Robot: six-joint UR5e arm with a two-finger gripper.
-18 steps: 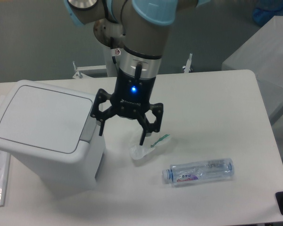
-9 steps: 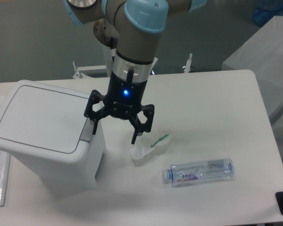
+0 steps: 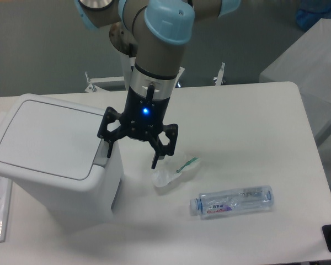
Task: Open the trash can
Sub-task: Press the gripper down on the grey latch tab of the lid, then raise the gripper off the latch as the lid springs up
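White rectangular table (image 3: 248, 121): fills most of the view and bears everything listed below.

Large boxy white plastic trash can (image 3: 52, 160): stands upright on the left part of the table, rounded corners, its flat hinged white lid (image 3: 47, 137) lying closed. A grey rectangular push-button (image 3: 102, 152) sits at the middle of the lid's right edge.

Robot arm (image 3: 157, 52): grey metal segments with pale blue joint caps, reaching down from the top of the view. A small blue light glows on the black wrist section above the claw.

Black two-finger gripper (image 3: 129, 152): hangs at the trash can's right edge, fingers pointing downward and spread wide apart, nothing held between them. The left-hand finger in the view is at the grey push-button; whether it touches cannot be told. The other finger hangs clear over the table, just above the wrapper.

Clear plastic water bottle (image 3: 231, 201): lies on its side toward the front right of the table, pale blue cap end pointing left, printed label around the middle, well apart from the trash can.

Crumpled clear plastic wrapper (image 3: 171, 175): lies on the table between the trash can and the bottle, with a small green strip (image 3: 188, 164) at its upper right end.
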